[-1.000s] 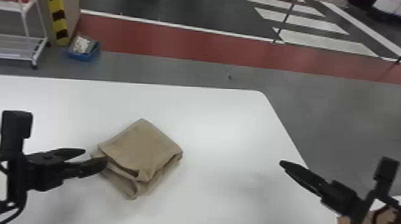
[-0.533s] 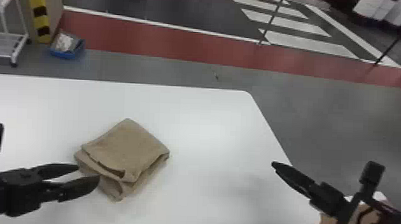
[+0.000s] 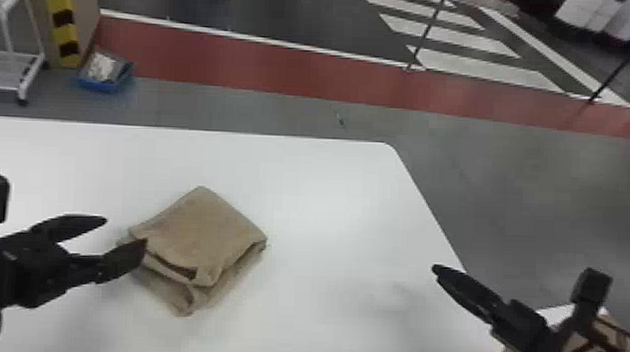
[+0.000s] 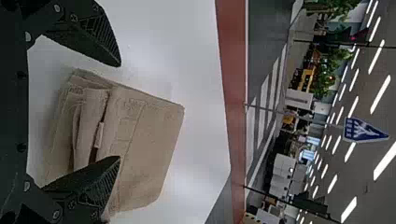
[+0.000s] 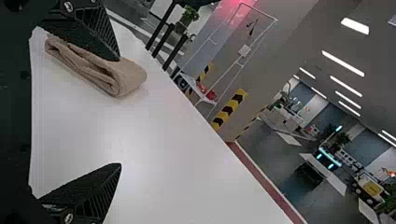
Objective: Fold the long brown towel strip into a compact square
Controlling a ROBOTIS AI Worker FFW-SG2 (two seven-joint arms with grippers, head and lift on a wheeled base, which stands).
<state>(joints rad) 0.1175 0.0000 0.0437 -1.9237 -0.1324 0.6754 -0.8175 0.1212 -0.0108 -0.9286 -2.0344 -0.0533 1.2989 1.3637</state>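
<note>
Holding left gripper (image 3: 126,233) open, empty, near folded towel (image 3: 202,229), head view's lower left; right gripper (image 3: 438,270) likewise, lower right. Showing blue sign (image 4: 362,130), left wrist view's right.

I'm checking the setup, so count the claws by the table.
2. The left claw is at the towel's left corner; the right claw is by the table's right edge, apart from the towel.

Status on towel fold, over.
Left gripper open, right gripper open. Brown towel on table, roughly square, unheld. Left fingertip overlaps its corner in head view.
</note>
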